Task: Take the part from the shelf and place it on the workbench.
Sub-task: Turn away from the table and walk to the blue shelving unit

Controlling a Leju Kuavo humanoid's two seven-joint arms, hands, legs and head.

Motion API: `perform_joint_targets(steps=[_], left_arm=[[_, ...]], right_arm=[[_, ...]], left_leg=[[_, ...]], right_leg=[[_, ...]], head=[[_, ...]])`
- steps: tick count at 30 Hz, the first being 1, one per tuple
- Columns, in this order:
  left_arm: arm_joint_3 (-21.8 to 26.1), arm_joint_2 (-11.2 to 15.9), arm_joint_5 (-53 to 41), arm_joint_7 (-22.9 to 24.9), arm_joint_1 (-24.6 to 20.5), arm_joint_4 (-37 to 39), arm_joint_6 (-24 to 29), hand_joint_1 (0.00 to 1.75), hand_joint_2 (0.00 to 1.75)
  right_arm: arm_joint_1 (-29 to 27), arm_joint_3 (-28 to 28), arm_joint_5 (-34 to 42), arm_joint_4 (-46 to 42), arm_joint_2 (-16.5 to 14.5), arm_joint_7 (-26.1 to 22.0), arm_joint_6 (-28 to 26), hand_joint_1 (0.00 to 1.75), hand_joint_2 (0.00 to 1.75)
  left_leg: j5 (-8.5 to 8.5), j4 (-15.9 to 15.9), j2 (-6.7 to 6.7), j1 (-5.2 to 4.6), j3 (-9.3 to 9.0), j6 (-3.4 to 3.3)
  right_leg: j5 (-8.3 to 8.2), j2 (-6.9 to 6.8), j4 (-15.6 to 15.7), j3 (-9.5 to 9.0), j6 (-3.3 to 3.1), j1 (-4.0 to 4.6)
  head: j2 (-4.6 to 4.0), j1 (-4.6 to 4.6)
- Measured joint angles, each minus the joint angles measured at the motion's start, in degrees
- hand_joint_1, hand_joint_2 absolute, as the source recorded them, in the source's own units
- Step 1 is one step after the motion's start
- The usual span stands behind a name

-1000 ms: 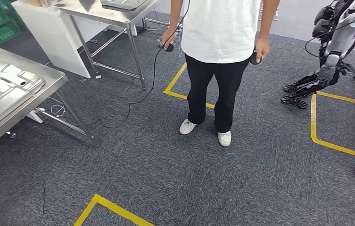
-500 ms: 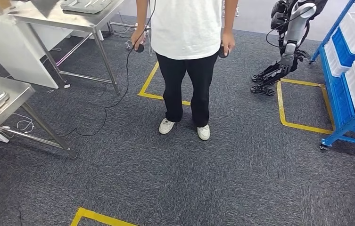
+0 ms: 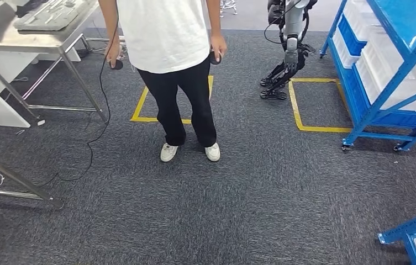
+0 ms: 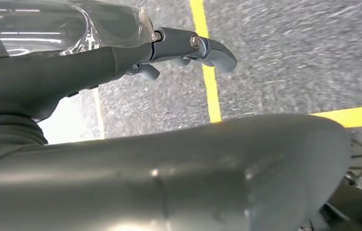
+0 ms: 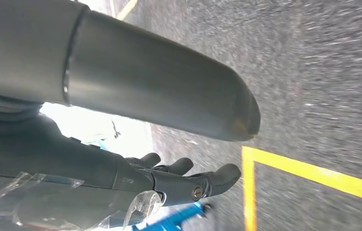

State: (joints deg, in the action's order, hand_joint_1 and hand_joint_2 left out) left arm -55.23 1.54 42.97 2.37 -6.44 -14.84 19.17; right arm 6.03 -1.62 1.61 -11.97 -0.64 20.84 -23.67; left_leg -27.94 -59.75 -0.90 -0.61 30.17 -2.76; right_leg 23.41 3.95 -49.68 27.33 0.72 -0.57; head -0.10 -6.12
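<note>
Both hands hang with nothing in them, left hand [image 4: 188,45] and right hand [image 5: 183,180] fingers loosely apart. Walking toward the shelf [image 3: 385,83] on the right, it could bump the person [image 3: 167,66] standing just ahead.

View swung right: blue shelf [image 3: 385,83] now in frame, steel workbench [image 3: 34,25] sliding off left.

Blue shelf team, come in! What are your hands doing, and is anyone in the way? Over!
Left hand and right hand open, holding nothing. Blue shelf ahead on the right. Person standing ahead on the carpet.
</note>
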Motion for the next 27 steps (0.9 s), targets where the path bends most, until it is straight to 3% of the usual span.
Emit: perform_joint_targets(steps=[2,3,5,6,8,10,11,12,13,14,16,17,19,21,22,23,25,26,27], left_arm=[[0.00,0.02,0.08,-0.14,-0.16,0.00,0.05,0.00,0.00],[0.00,0.03,0.08,-0.17,-0.23,0.00,0.08,0.00,0.00],[0.00,0.03,0.10,-0.22,-0.38,0.00,0.12,0.00,0.00],[0.00,0.02,0.10,-0.23,-0.47,0.00,0.14,0.00,0.00],[0.01,0.00,0.11,-0.25,-0.52,0.00,0.15,0.00,0.00],[0.01,0.00,0.11,-0.26,-0.31,0.00,0.15,0.00,0.00],[0.01,-0.01,0.11,-0.28,-0.18,0.00,0.15,0.00,0.00],[0.00,-0.02,0.12,-0.31,-0.11,-0.01,0.15,0.00,0.00],[0.00,-0.03,0.13,-0.35,-0.10,-0.01,0.15,0.00,0.00],[0.00,-0.05,0.15,-0.40,-0.13,-0.01,0.15,0.00,0.00],[0.00,0.00,0.21,-0.51,-0.19,0.00,0.15,0.00,0.00],[0.00,0.06,0.24,-0.56,-0.20,0.00,0.15,0.00,0.00],[0.00,0.16,0.27,-0.60,-0.28,-0.01,0.15,0.00,0.00],[0.00,0.10,0.30,-0.62,-0.47,-0.02,0.15,0.00,0.00],[0.00,0.08,0.33,-0.63,-0.53,-0.02,0.15,0.00,0.00],[0.00,0.05,0.37,-0.64,-0.52,-0.02,0.15,0.00,0.00],[0.00,0.03,0.43,-0.64,-0.37,-0.02,0.15,0.00,0.00],[0.00,0.03,0.45,-0.63,-0.23,-0.02,0.16,0.00,0.00],[-0.01,0.03,0.46,-0.60,-0.11,-0.02,0.16,0.00,0.00]], right_arm=[[0.02,0.00,0.01,0.01,-0.14,0.08,0.00,0.00,0.00],[-0.03,0.00,0.02,0.01,-0.19,0.08,0.00,0.00,0.00],[-0.25,0.00,0.06,0.01,-0.14,0.04,0.00,0.00,0.00],[-0.36,0.00,0.08,0.01,-0.05,-0.01,0.00,0.00,0.00],[-0.40,-0.01,0.11,0.01,0.01,-0.11,0.01,0.00,0.00],[-0.34,-0.02,0.11,0.01,-0.03,-0.24,0.02,0.00,0.00],[-0.32,-0.02,0.11,0.01,-0.03,-0.33,0.02,0.00,0.00],[-0.34,-0.02,0.12,0.01,-0.02,-0.42,0.01,0.00,0.00],[-0.36,-0.02,0.13,0.01,0.02,-0.48,0.01,0.00,0.00],[-0.38,-0.02,0.15,0.01,0.08,-0.54,0.00,0.00,0.00],[-0.33,-0.02,0.19,0.01,0.09,-0.60,0.01,0.00,0.00],[-0.28,-0.02,0.21,0.01,0.08,-0.61,0.01,0.00,0.00],[-0.22,-0.01,0.26,0.01,-0.02,-0.62,-0.02,0.00,0.00],[-0.24,0.00,0.28,0.01,0.04,-0.66,-0.05,0.00,0.00],[-0.21,0.00,0.28,0.01,0.05,-0.68,-0.07,0.00,0.00],[-0.11,0.00,0.28,0.01,0.07,-0.71,-0.09,0.00,0.00],[0.07,0.00,0.29,0.01,0.08,-0.72,-0.13,0.00,0.00],[0.10,0.00,0.29,0.01,0.08,-0.72,-0.13,0.00,0.00],[0.06,0.00,0.29,0.01,0.08,-0.73,-0.13,0.00,0.00]], left_leg=[[3.31,8.41,-2.16,-0.44,-3.98,-0.77],[3.95,10.43,-2.71,-0.58,-4.94,-0.87],[4.27,11.33,-1.68,-0.60,-5.29,-0.73],[4.45,11.51,-1.00,-0.51,-5.31,-0.76],[4.80,11.84,0.43,-0.25,-5.18,-1.20],[4.89,11.87,1.88,-0.16,-4.93,-1.55],[4.89,11.85,2.62,-0.11,-4.80,-1.60],[4.88,11.83,3.32,0.00,-4.72,-1.57],[4.84,11.79,3.95,0.20,-4.69,-1.46],[4.74,11.66,4.49,0.48,-4.72,-1.24],[4.23,11.03,5.44,0.83,-4.84,-0.33],[3.93,10.69,5.79,0.94,-4.89,0.14],[3.64,10.56,6.58,0.78,-5.12,0.81],[3.44,10.68,6.94,1.07,-5.43,1.15],[2.53,9.68,6.13,1.28,-5.09,1.32],[0.90,7.37,4.89,1.44,-4.11,1.49],[-3.76,-1.29,2.41,1.49,-0.20,1.64],[-5.56,-5.88,1.94,1.41,1.98,1.55],[-6.33,-8.91,1.70,1.28,3.52,1.27]], right_leg=[[-0.17,1.42,-0.08,0.20,0.24,0.05],[-0.24,2.12,-0.15,0.38,0.36,0.10],[-0.40,3.62,-0.29,0.78,0.73,0.21],[-0.16,3.45,-0.72,1.05,0.88,0.20],[2.69,0.93,-4.84,3.03,1.25,0.32],[7.63,-2.19,-13.68,7.08,1.67,0.33],[9.35,-2.79,-17.83,8.95,1.94,0.18],[9.91,-3.08,-20.11,9.91,2.20,-0.04],[9.28,-3.32,-19.96,9.64,2.54,-0.30],[7.63,-3.73,-17.20,8.08,2.94,-0.62],[3.68,-6.07,-7.87,3.02,4.02,-1.36],[2.36,-6.98,-4.17,1.10,4.14,-1.61],[1.56,-7.45,-1.25,-0.14,3.54,-1.68],[1.33,-6.06,-1.19,0.04,2.35,-1.50],[1.15,-5.49,-1.11,0.12,1.93,-1.46],[0.94,-4.98,-1.04,0.20,1.53,-1.45],[0.56,-3.97,-0.98,0.54,0.94,-1.25],[0.42,-3.34,-0.98,0.71,0.76,-1.01],[0.29,-2.67,-0.98,0.84,0.65,-0.74]], head=[[0.00,0.01],[0.00,0.01],[0.01,0.03],[0.01,0.03],[0.01,0.08],[0.02,0.13],[0.02,0.12],[0.02,0.11],[0.02,0.11],[0.01,0.11],[0.01,0.16],[0.01,0.16],[0.02,0.21],[0.01,0.25],[0.01,0.26],[0.01,0.27],[0.02,0.27],[0.02,0.27],[0.02,0.27]])
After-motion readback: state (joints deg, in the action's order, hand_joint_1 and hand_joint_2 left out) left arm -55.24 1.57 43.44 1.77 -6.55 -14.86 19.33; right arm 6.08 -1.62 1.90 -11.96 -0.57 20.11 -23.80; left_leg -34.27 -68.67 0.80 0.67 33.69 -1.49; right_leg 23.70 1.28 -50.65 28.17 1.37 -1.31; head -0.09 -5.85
